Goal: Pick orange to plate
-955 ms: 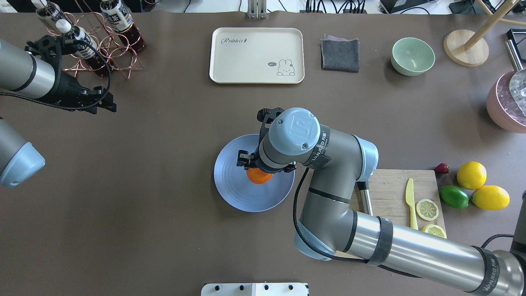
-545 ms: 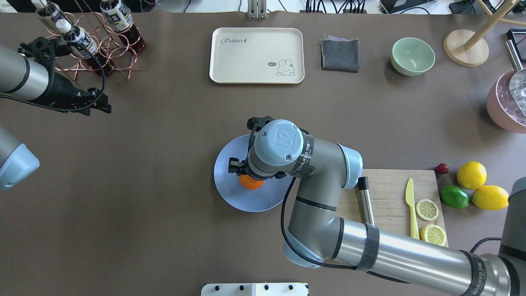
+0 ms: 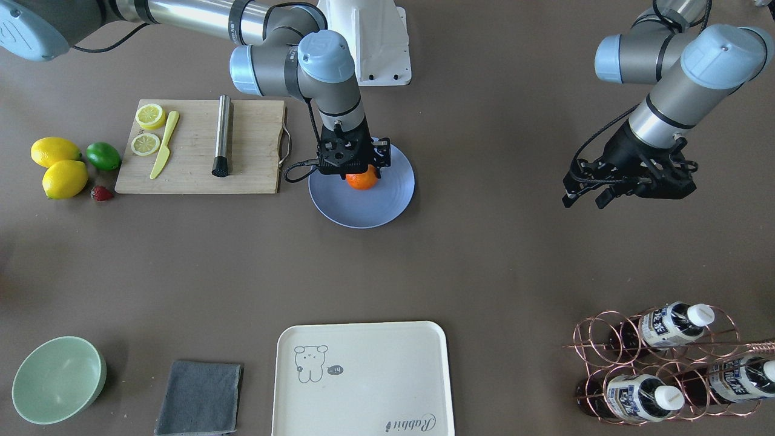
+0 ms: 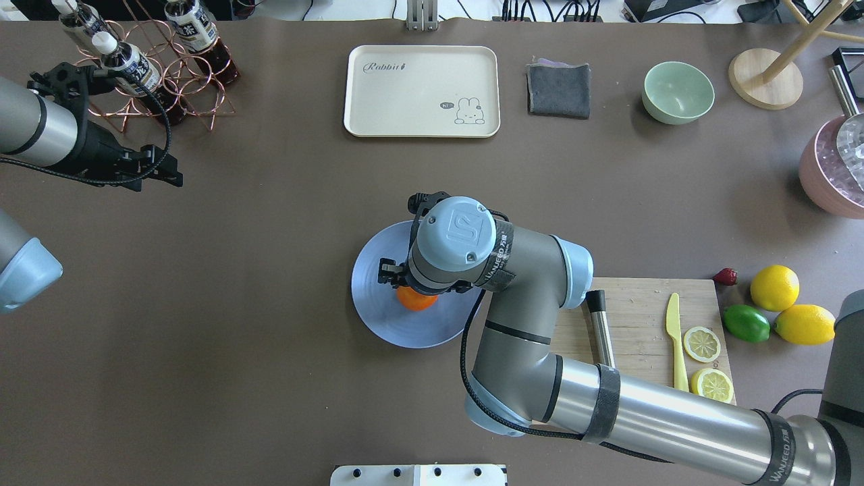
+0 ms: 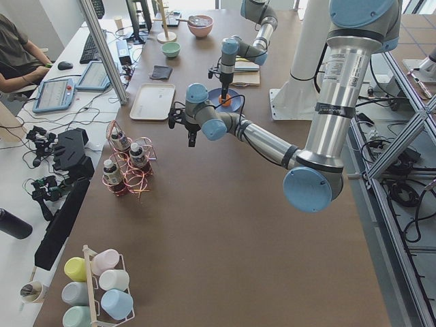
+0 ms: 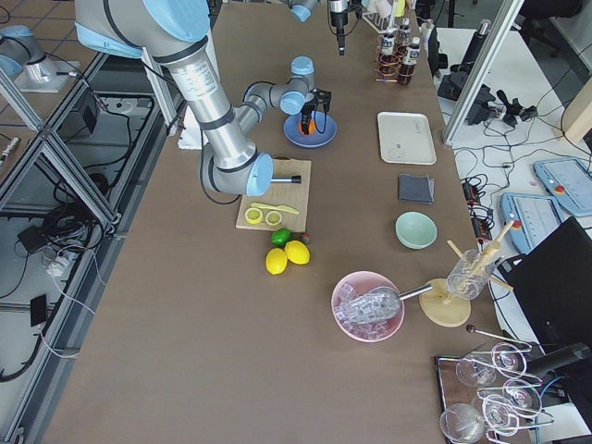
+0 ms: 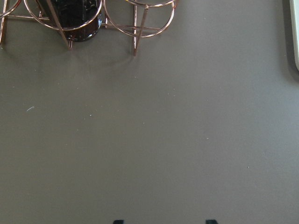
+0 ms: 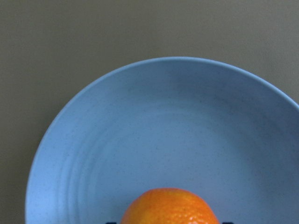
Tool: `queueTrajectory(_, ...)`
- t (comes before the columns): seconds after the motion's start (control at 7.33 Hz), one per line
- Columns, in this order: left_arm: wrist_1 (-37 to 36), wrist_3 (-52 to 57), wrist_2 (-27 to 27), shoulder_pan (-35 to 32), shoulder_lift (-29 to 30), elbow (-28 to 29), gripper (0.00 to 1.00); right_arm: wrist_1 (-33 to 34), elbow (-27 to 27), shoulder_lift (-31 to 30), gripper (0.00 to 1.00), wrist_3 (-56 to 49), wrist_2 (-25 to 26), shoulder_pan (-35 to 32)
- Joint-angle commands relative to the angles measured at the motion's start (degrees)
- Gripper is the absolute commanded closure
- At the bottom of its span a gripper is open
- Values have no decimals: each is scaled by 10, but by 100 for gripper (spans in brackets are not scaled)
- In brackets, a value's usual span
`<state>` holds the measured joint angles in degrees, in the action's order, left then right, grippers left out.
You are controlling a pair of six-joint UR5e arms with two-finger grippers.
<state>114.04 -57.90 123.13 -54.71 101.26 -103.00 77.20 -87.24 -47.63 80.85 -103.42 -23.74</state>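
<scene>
Orange (image 3: pixel 362 181) on plate (image 3: pixel 363 212) middle, loose between open right jaws.

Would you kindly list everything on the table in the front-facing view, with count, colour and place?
orange: 1, orange, on the plate
plate: 1, light blue, centre
cutting board: 1, wooden, beside plate
lemon slices: 2, yellow, on board
knife: 1, yellow, on board
metal rod: 1, silver, on board
lemons: 2, yellow, past board
lime: 1, green, by lemons
strawberry: 1, red, by lemons
bowl: 1, pale green, operators' side
cloth: 1, grey, beside bowl
tray: 1, cream, operators' side
bottle rack: 1, copper, three bottles inside, operators' side
right claw: 1, black, open, around the orange
left claw: 1, black, open, above table
</scene>
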Motion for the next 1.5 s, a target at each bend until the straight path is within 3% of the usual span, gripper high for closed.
queueTrajectory(0.0, -1, 30, 0, -25, -19, -1, 2, 5, -6, -1, 0, -4, -32, -31)
queueTrajectory(0.27, -48, 193, 35, -106, -44, 5, 2, 6, -52, -70, 0, -85, -144, -143)
queueTrajectory(0.41, -125, 314, 73, -170, -44, 4, 2, 6, -90, -130, 0, -160, -178, -200)
queueTrajectory(0.68, -229, 509, 124, -279, -65, 10, 2, 7, -98, -229, 0, -361, -288, -351)
queueTrajectory(0.95, -246, 621, 172, -344, -114, 27, 2, 60, -90, -313, 0, -602, -329, -476)
queueTrajectory(1.23, -247, 632, 171, -349, -117, 39, 2, 175, -76, -362, 0, -852, -332, -603)
queueTrajectory(1.36, -247, 633, 171, -350, -118, 40, 2, 206, -65, -377, 0, -923, -330, -648)
